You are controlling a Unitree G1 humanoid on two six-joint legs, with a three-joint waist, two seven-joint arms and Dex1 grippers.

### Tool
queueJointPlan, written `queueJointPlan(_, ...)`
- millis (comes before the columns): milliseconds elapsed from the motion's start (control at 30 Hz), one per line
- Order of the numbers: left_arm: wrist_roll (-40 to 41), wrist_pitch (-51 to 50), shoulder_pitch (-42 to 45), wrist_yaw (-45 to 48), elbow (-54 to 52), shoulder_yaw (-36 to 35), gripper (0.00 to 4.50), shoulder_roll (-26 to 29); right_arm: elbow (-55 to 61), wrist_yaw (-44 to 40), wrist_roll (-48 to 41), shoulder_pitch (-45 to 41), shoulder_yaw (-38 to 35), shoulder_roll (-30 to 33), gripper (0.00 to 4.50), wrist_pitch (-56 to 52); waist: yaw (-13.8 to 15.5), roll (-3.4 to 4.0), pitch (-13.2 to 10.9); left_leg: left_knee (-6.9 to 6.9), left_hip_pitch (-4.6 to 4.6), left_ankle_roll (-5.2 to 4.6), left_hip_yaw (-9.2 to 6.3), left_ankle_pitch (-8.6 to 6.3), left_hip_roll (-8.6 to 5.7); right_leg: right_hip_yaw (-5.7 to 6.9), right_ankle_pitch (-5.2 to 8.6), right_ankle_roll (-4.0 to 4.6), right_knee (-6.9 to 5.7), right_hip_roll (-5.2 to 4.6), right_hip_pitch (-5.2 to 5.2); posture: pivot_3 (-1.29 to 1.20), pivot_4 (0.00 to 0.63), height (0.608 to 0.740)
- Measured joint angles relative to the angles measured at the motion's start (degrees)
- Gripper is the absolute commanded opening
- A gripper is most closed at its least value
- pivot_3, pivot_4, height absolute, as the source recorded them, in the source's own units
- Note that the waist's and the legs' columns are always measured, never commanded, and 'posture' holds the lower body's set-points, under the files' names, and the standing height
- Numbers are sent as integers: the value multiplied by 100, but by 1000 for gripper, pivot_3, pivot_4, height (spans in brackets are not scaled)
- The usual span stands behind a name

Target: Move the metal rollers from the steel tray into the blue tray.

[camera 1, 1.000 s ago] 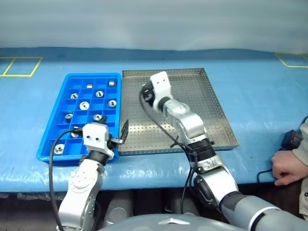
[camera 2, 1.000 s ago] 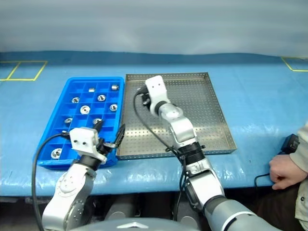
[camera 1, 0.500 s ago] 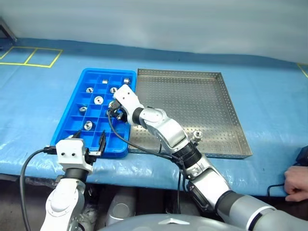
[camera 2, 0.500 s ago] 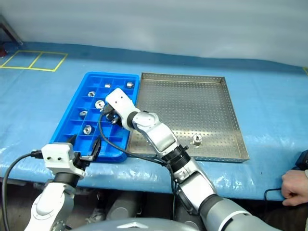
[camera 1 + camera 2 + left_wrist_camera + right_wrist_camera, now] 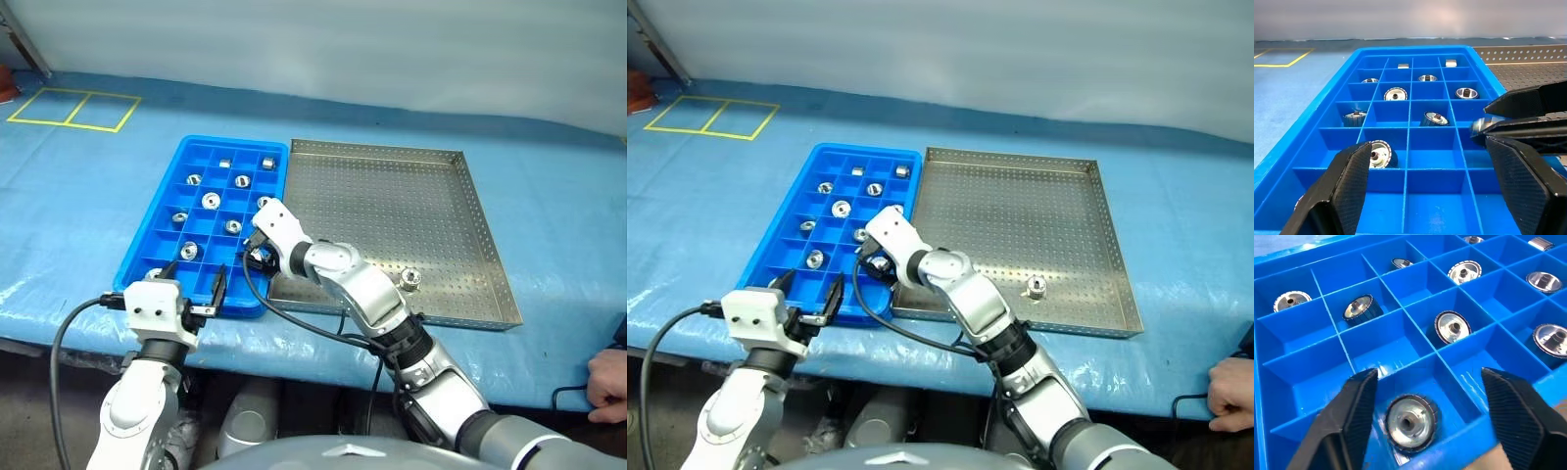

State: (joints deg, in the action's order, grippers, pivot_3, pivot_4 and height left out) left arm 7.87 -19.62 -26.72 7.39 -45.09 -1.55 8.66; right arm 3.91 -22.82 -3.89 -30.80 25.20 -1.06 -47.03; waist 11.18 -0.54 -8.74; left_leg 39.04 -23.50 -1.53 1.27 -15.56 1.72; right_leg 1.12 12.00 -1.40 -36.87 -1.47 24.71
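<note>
The blue tray (image 5: 157,250) lies left of the steel tray (image 5: 446,211) on the blue table cover. Several metal rollers (image 5: 210,200) sit in its compartments. One metal roller (image 5: 409,279) stands near the steel tray's front rim. My right gripper (image 5: 260,257) hangs open over the blue tray's near right compartments. In the right wrist view a roller (image 5: 1411,422) lies free in the compartment below the spread fingers (image 5: 1354,401). My left gripper (image 5: 191,284) is open and empty at the blue tray's front edge; its wrist view shows its gripper (image 5: 1428,144) facing the tray.
A person's hand (image 5: 607,377) rests at the table's front right edge by a black cable. Yellow tape squares (image 5: 73,108) mark the cover at the far left. The steel tray's perforated floor (image 5: 1019,211) is bare apart from the one roller.
The camera has swung left. My right gripper travelled from the steel tray to the blue tray's near right compartments and opened, leaving a roller there. The left hand moved to the left.
</note>
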Motion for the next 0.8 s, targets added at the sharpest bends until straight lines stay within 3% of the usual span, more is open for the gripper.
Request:
queueJointPlan(33, 3, -6, 77, 27, 6, 7, 4095, 30, 117, 34, -46, 69, -106, 7, 4486, -89, -4, 1, 0, 1, -1, 0, 0, 0, -1, 1, 0, 0, 0, 0, 1, 356, 150, 740)
queueJointPlan(267, 129, -161, 536, 332, 194, 114, 4095, 236, 1304, 437, -261, 406, -1133, 153, 4486, -686, -162, 1, -1, 1, -7, 0, -4, 0, -6, 4, -1, 0, 1, 0, 3, 238, 150, 740)
queueJointPlan(567, 244, -340, 1102, 749, 592, 518, 4095, 396, 2617, 1363, -253, 947, -2430, 235, 4486, -1864, -645, 2, 0, 1, -3, 0, -2, 0, -5, -2, -2, 2, -5, 0, 0, 126, 150, 740)
queueJointPlan(800, 371, -398, 1289, 943, 762, 710, 4095, 408, 3162, 1746, -257, 1449, -2708, 100, 4486, -2690, -927, 2, 0, 1, 4, -1, 4, 0, 1, -14, -2, 1, -9, 1, -1, 84, 150, 740)
